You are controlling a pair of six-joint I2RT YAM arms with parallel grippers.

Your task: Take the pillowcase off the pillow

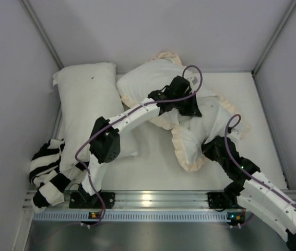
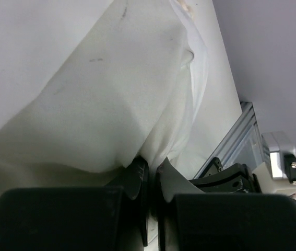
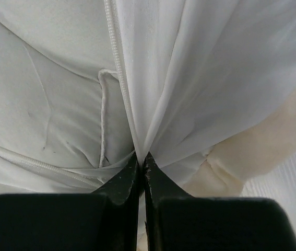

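Pillowcase [image 3: 215, 78]: right fingers [image 3: 161, 184] clamped on it.
Pillow [image 2: 85, 104]: left fingers [image 2: 135, 180] pinch its cloth.
Plan: I'd pull right nearward, holding left steady.

Left arm [image 1: 132, 116]: elbow raised close to its base, forearm stretched forward and to the right.
Left gripper [image 1: 189, 107] [image 2: 149, 168]: fingers closed together, pinching a fold of white cloth [image 2: 111, 104].
Right arm [image 1: 257, 183]: enters from the near right, angled forward and left.
Right gripper [image 1: 210, 142] [image 3: 141, 158]: fingers closed tight, white cloth nipped between the tips.
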